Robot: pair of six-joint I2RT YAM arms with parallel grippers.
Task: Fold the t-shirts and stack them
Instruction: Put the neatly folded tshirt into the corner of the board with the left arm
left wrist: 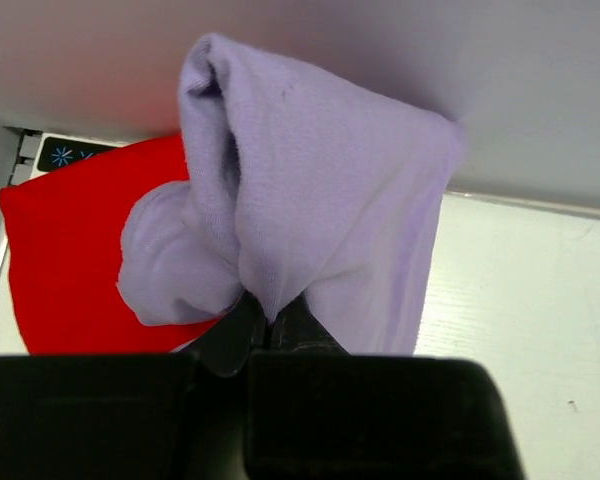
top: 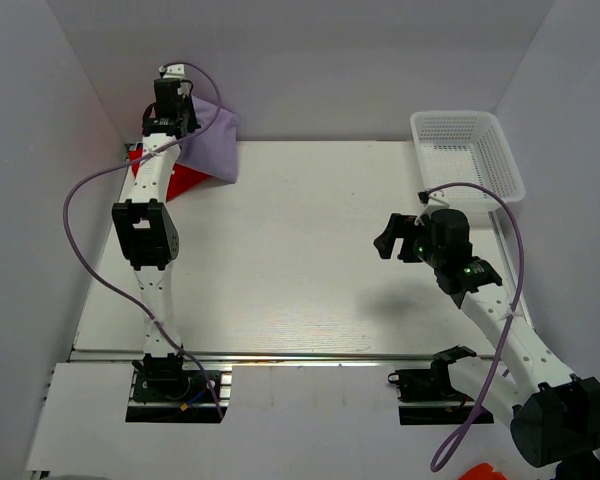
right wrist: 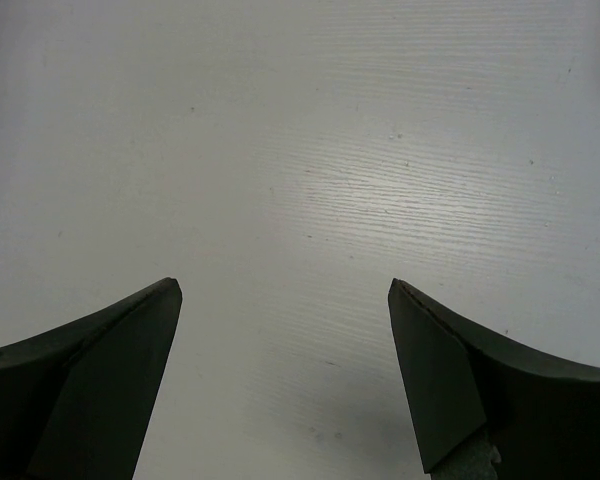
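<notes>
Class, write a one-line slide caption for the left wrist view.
Left fingers pinch the bunched lavender t-shirt over the folded red t-shirt on the white table.

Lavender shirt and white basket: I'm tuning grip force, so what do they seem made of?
Lavender shirt: soft knit cloth, matte; fuzzy surface, bunches in limp folds.
White basket: probably rigid plastic, smooth; even moulded mesh walls holding shape.

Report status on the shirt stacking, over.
Left gripper shut on lavender shirt, above folded red shirt. Right gripper open, empty, over table. Basket far right, not in the way.
</notes>
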